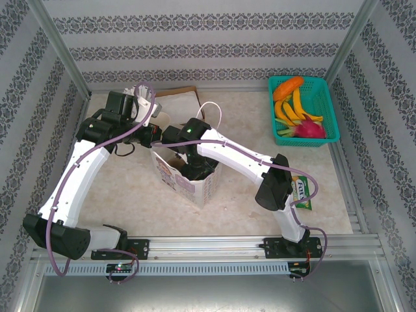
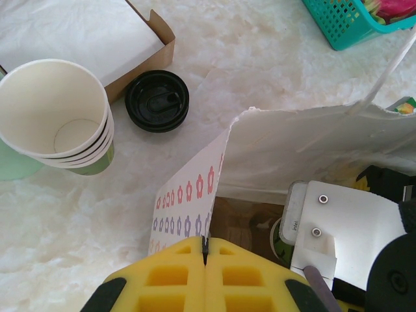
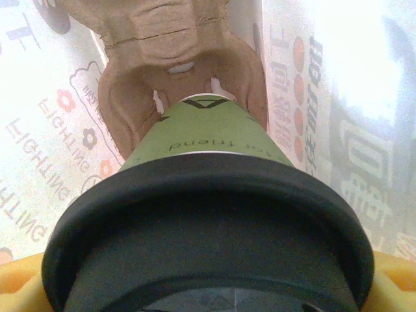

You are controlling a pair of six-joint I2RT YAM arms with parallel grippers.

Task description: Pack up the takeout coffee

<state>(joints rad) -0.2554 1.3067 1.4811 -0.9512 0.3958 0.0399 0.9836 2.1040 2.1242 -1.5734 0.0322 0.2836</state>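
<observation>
Inside the bag (image 3: 39,130), a cardboard carrier (image 3: 130,97) flanks the takeout coffee (image 3: 208,136).

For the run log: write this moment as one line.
stage: cup inside bag | right jaws: shut on cup, its base at cardboard carrier | left jaws: shut on bag rim

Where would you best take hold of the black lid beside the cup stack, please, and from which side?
Probably across its round rim, from straight above: the black lid lies flat on the table, too low for a sideways approach.
</observation>
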